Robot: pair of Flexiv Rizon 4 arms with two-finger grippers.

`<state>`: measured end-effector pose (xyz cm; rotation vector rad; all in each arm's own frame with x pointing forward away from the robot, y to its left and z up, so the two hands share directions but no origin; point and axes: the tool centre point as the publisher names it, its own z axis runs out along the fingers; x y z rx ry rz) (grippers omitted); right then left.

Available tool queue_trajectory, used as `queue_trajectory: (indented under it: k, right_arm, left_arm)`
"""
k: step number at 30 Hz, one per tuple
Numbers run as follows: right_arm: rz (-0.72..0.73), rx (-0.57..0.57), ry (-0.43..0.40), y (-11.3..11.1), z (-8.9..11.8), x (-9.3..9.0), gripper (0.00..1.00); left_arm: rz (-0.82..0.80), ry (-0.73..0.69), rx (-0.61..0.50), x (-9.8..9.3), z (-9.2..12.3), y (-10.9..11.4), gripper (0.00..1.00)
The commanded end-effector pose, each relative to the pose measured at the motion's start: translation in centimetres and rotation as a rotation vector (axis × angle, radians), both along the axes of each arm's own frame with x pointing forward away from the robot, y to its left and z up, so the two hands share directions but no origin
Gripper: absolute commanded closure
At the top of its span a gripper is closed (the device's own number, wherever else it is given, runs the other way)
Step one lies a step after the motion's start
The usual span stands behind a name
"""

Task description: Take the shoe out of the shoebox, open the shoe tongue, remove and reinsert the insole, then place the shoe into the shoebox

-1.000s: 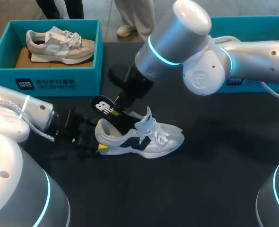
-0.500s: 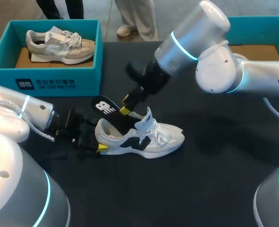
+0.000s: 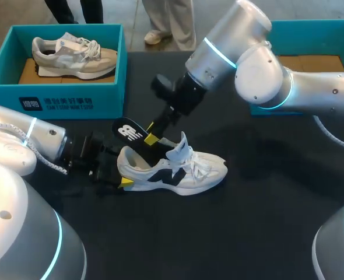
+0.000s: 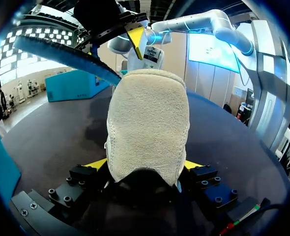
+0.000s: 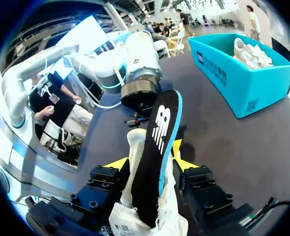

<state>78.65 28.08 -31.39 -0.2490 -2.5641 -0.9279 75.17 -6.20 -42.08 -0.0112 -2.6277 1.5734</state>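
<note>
A white shoe (image 3: 181, 169) with a black side mark lies on the dark table, toe to the right. My left gripper (image 3: 118, 172) is shut on its heel. In the left wrist view the heel (image 4: 147, 123) fills the gap of that gripper (image 4: 145, 164), a yellow tip against each side. A black insole (image 3: 130, 132) with a blue edge sticks up and out of the shoe's opening. My right gripper (image 3: 152, 133) stands open at the shoe's opening. In the right wrist view the insole (image 5: 157, 142) and the white tongue run between that gripper's (image 5: 150, 162) spread fingers.
A teal shoebox (image 3: 55, 96) at the back left holds a beige shoe (image 3: 73, 55). A second teal shoebox (image 3: 335, 24) stands at the back right, partly behind my right arm. Bare dark table lies in front of the shoe.
My right arm has swung to the right, its gripper shifting slightly right along the insole with its fingers wider apart. Shoe, insole and left arm have stayed put.
</note>
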Motion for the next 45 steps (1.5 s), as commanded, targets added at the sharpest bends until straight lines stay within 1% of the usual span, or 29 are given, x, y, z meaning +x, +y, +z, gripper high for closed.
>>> queue_trajectory:
  k: [1, 8, 11, 16, 21, 25, 30, 32, 39, 45]
  right_arm:
    - [0.014, -0.007, 0.024, 0.7, -0.5, 0.3, 0.51]
    - [0.025, -0.013, 0.051, 1.1, -0.6, -0.3, 0.53]
    - [-0.002, -0.012, 0.064, 1.3, -0.8, -0.5, 0.55]
    - [-0.051, -0.013, 0.092, 1.7, -1.2, -0.8, 0.62]
    - [-0.075, 0.001, 0.119, 2.1, -1.7, -1.4, 0.62]
    - [-0.082, 0.005, 0.127, 2.4, -2.0, -1.5, 0.66]
    - [-0.085, 0.003, 0.126, 2.6, -2.0, -1.5, 0.74]
    - [-0.087, 0.002, 0.123, 2.5, -1.9, -1.3, 0.74]
    - [-0.095, -0.002, 0.106, 2.1, -1.4, -0.7, 0.71]
    - [-0.1, -0.002, 0.097, 2.1, -1.1, -0.5, 0.75]
  left_arm:
    - [0.0, 0.0, 0.003, 0.0, -0.1, 0.0, 1.0]
    - [0.0, 0.0, 0.003, 0.0, -0.1, 0.0, 1.0]
    - [0.0, 0.0, 0.003, 0.0, -0.1, 0.0, 1.0]
    - [0.0, 0.0, 0.003, 0.0, -0.1, 0.0, 1.0]
    - [0.0, 0.0, 0.003, 0.0, -0.1, 0.0, 1.0]
    - [0.0, 0.0, 0.003, 0.0, -0.1, 0.0, 1.0]
    - [0.0, 0.0, 0.003, 0.0, -0.1, 0.0, 1.0]
    - [0.0, 0.0, 0.003, 0.0, -0.1, 0.0, 1.0]
    - [0.0, 0.0, 0.003, 0.0, -0.1, 0.0, 1.0]
    - [0.0, 0.0, 0.003, 0.0, -0.1, 0.0, 1.0]
